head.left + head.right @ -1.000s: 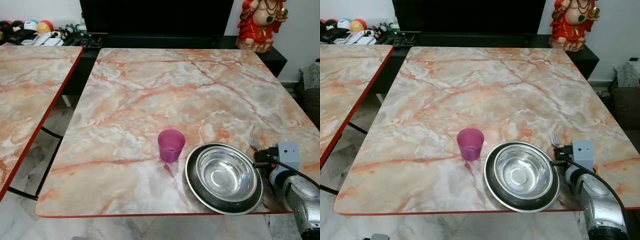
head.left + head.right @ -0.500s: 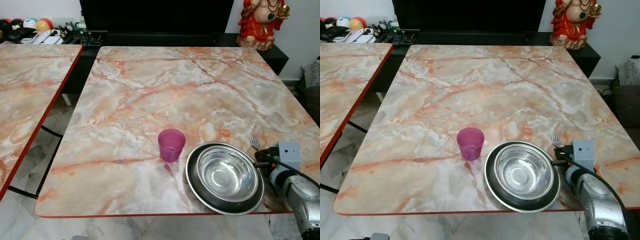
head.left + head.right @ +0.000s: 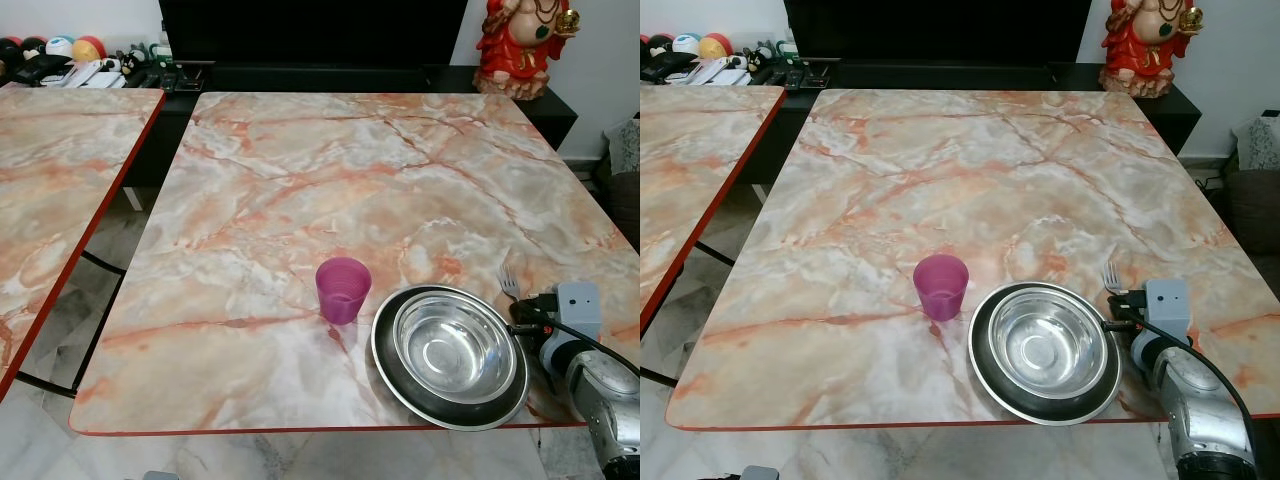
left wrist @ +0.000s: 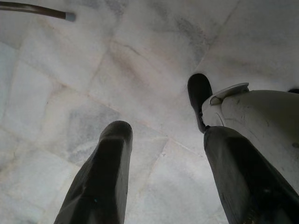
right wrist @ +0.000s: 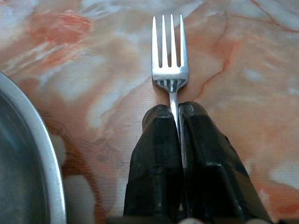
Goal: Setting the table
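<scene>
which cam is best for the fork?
Right wrist view: the fork is close up, tines sharp, handle pinched in the right gripper. The eye views show small tines beside the metal bowl, the handle hidden behind the gripper.

A purple cup is seen standing upright on the marble-patterned desk, near its front edge. Just beside it, toward the front right corner, a steel bowl is set inside a dark plate. A fork is seen by the plate's right side, with the right gripper at its handle.
</scene>
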